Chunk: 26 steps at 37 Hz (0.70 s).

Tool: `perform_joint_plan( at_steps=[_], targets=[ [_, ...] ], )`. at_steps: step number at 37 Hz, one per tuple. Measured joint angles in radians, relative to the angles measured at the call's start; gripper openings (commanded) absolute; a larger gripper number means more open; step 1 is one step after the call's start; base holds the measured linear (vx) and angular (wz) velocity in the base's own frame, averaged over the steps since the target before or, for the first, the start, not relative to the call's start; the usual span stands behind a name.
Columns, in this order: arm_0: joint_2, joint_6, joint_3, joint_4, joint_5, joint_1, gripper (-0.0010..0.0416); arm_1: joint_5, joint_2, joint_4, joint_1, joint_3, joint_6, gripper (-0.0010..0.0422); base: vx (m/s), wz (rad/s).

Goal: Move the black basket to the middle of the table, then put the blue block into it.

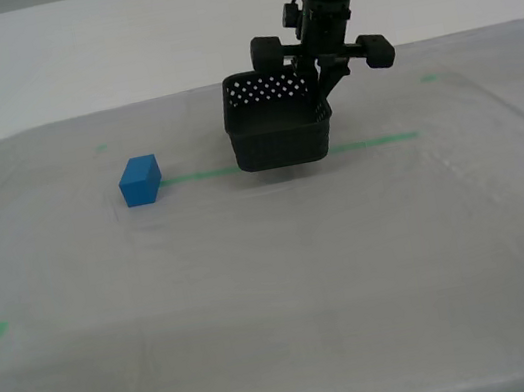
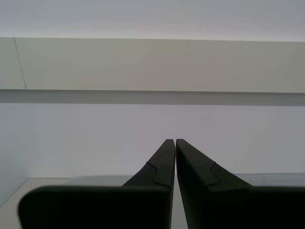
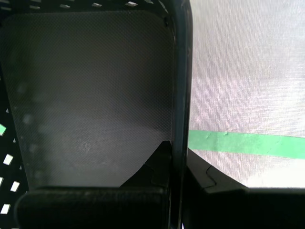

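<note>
Whitish-grey cloth surface (image 1: 281,304): my first end effector (image 3: 177,157) is pinching the light, stiff black perforated plastic basket (image 1: 279,132) by its wall, mid-surface on the green tape line (image 1: 375,143). My second end effector (image 2: 175,143) is pressed together, empty. Small solid blue block (image 1: 140,181) is sitting at exterior view's left.

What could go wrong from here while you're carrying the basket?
My first gripper pinches only one wall of the black basket, so it could tilt or slip free before it is set down. It appears to hang just above the table, so its base might catch the cloth. The blue block lies close by in the exterior view; sliding that way could knock it.
</note>
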<state>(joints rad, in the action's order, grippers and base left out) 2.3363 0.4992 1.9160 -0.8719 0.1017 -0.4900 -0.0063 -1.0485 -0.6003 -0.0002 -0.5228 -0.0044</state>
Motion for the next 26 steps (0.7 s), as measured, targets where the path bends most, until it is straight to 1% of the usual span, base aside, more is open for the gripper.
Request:
perform_joint_plan(
  at_steps=[8,13,22,26],
  targets=[
    [0.0,-0.001,-0.067,0.098,-0.001,0.001,-0.0001,0.0,0.0,0.0,0.0,0.0,0.0,0.0,0.0,0.0],
    [0.0,-0.013,-0.11,0.183,-0.001,0.0,-0.0001,0.0,0.0,0.0,0.0,0.0,0.0,0.0,0.0,0.0],
    [-0.001,-0.009,-0.13,0.179,-0.001,0.001,0.0,0.0,0.0,0.0,0.0,0.0,0.0,0.0,0.0,0.0],
    [0.001,-0.013,-0.13,0.173,-0.001,0.001,0.0,0.0,0.0,0.0,0.0,0.0,0.0,0.0,0.0,0.0]
  ],
)
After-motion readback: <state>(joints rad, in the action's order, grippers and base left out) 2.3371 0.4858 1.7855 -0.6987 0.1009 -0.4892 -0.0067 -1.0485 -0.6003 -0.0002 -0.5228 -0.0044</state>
